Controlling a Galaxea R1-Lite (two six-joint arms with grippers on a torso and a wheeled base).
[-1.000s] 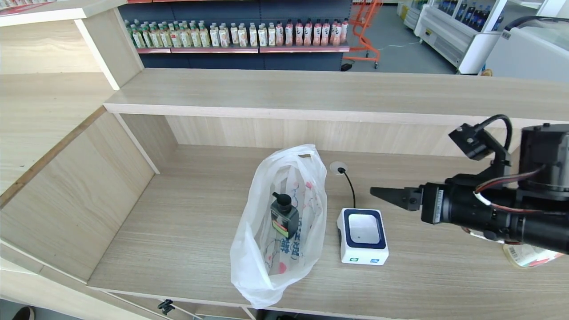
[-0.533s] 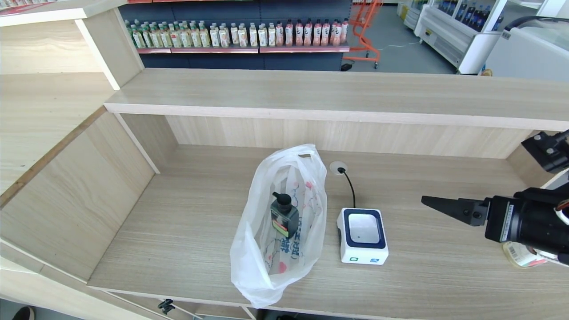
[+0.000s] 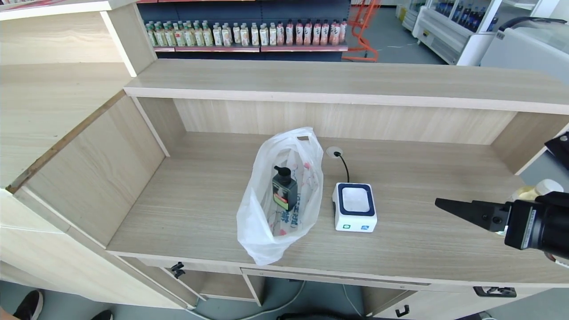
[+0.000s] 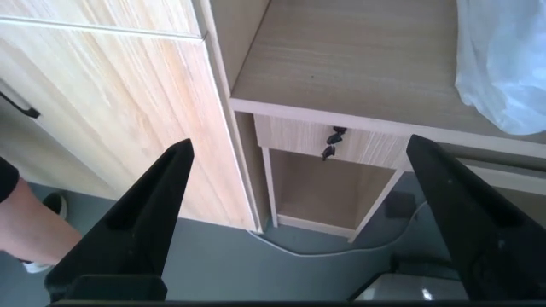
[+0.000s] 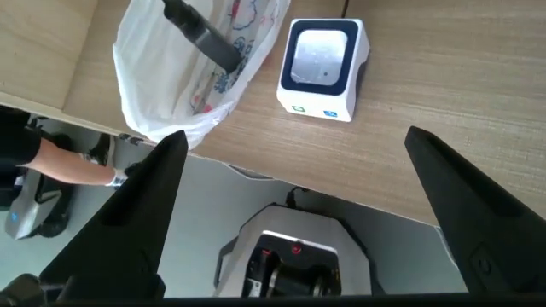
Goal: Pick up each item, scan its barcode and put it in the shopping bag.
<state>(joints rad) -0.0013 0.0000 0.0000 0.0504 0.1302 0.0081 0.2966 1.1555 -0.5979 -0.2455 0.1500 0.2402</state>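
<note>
Right gripper (image 5: 294, 135), spread wide in wrist view, hovers right of scanner (image 3: 354, 212).

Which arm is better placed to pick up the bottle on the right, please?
Right. The right gripper is open above the counter, close by the bottle; the left gripper is off the counter's front edge, beyond the bag.

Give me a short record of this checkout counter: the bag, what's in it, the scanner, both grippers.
Bag: white plastic shopping bag, mouth open, on the light wooden counter
In bag: black pump bottle
Scanner: white box scanner with dark blue frame, beside the bag, not touching
Left gripper: open, empty, raised before the counter's front edge
Right gripper: open, empty, over the counter right of the scanner
Outside bag: pale bottle with white cap, by the right arm
</note>
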